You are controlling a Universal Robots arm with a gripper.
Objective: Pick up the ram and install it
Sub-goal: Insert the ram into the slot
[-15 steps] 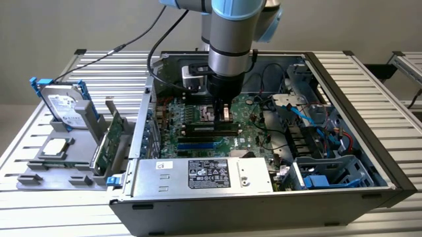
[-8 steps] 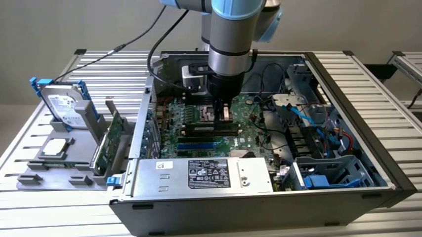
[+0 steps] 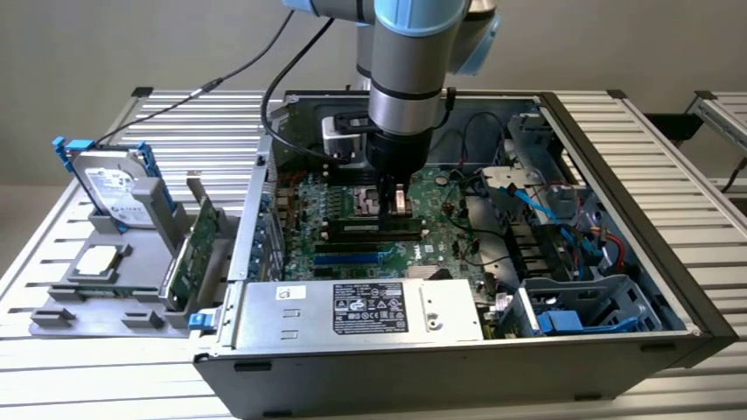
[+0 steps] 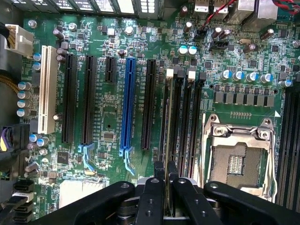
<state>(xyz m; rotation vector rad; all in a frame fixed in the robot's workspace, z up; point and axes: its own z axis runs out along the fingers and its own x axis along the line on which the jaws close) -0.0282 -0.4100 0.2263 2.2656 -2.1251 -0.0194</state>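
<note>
Wrist view showed the gripper (image 4: pixel 166 165) low over the motherboard (image 4: pixel 108 123), jaws pinched on the thin ram (image 3: pixel 376 227), edge-on at a memory slot (image 4: pixel 187 122). Pickup looked done; seating I couldn't confirm.

The arm (image 3: pixel 403 79) is a silver-grey tube with pale blue joint caps (image 3: pixel 426 17). Its cable (image 3: pixel 269 96) and fingers (image 4: pixel 151 199) are black.

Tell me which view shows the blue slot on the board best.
The wrist view: the blue slot lies in full length, seen from above among black slots. The exterior view gives it as a short blue strip near the power supply.
</note>
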